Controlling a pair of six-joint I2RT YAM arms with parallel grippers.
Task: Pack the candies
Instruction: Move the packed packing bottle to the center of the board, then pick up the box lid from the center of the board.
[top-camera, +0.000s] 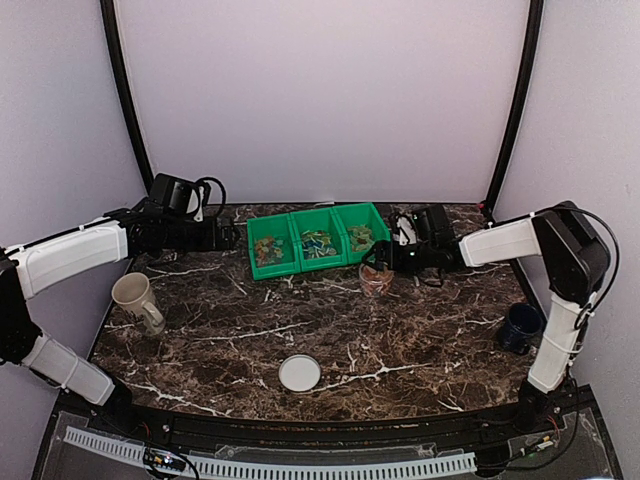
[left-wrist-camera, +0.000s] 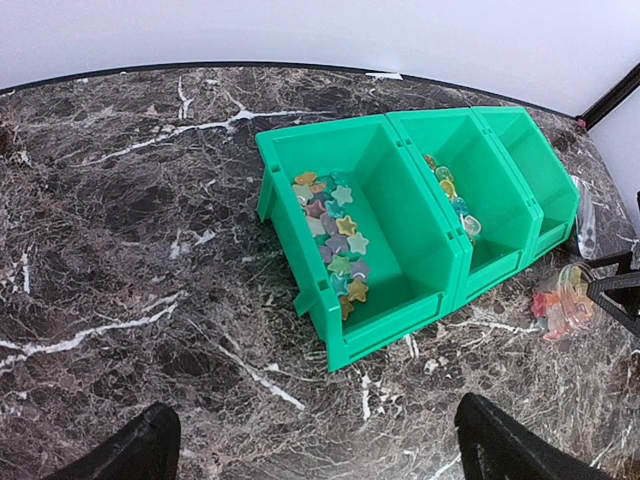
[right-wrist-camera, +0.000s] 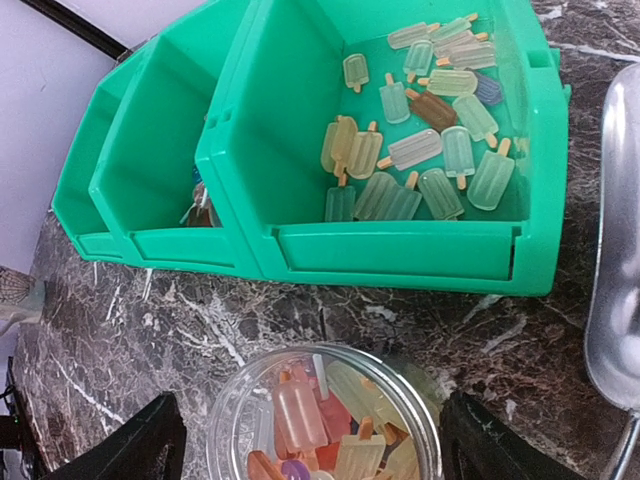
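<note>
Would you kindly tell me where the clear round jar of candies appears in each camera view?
Top external: clear round jar right of centre, in front of the green three-compartment plastic bin.
Left wrist: jar at right edge, near the bin's end.
Right wrist: jar bottom centre.
Shared landmark: the bin.

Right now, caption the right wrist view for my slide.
Open right gripper framing a jar of popsicle candies, green bin behind.

Glossy plastic bin (right-wrist-camera: 400, 265), translucent candies (right-wrist-camera: 415, 148), clear jar (right-wrist-camera: 228, 410); polished marble table (left-wrist-camera: 120, 250)
</note>
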